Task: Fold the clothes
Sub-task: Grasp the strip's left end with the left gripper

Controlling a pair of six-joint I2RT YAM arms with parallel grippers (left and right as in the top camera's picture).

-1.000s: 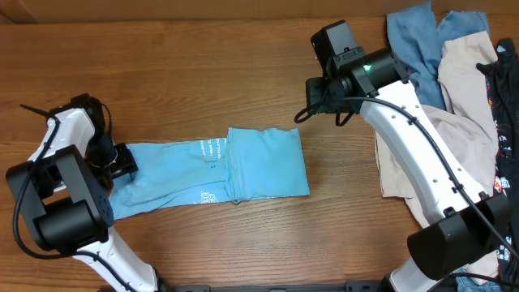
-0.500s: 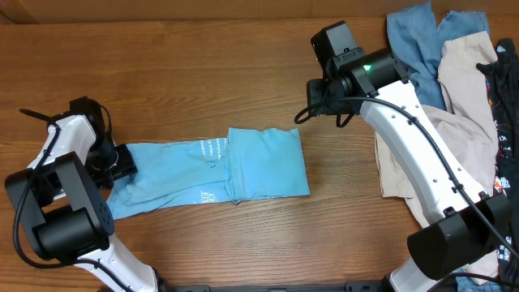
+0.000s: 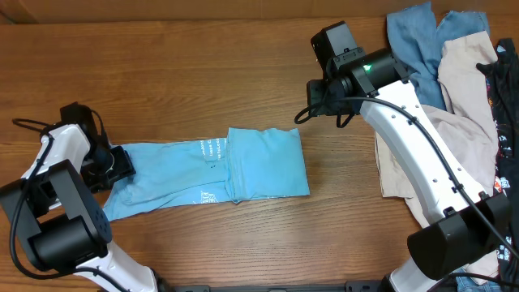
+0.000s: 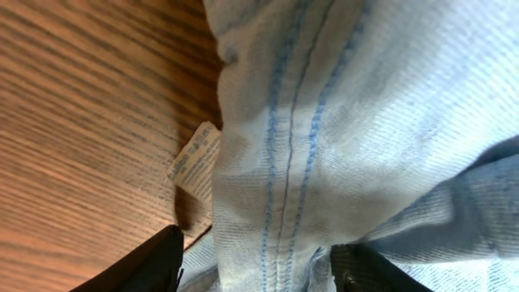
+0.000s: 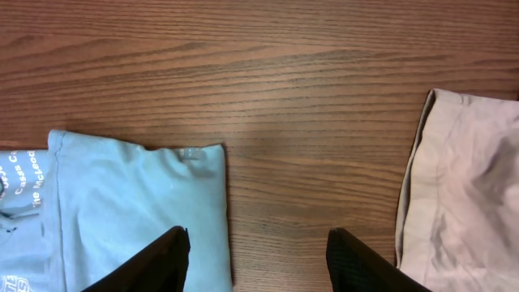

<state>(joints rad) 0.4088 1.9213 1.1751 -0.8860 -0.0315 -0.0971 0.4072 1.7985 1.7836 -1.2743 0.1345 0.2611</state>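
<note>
The left gripper [image 4: 255, 253] is straddling one end of the sky-blue T-shirt [image 3: 243, 166], jaws spread, the shirt lying half-folded on the table [image 3: 203, 73]; the right gripper [image 5: 257, 243] is hovering open near its folded end

Brown wooden table [image 3: 203, 89], dark grain running left to right with slight sheen, fills all three views; paler tan strip [image 3: 162, 8] along far edge overhead, can't tell what.

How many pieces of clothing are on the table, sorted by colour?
Sky-blue T-shirt: 1
Dusty-blue garment: 1
Beige garment: 1
Black garment: 1
Total: 4 that can be told apart; those on the right overlap.
</note>
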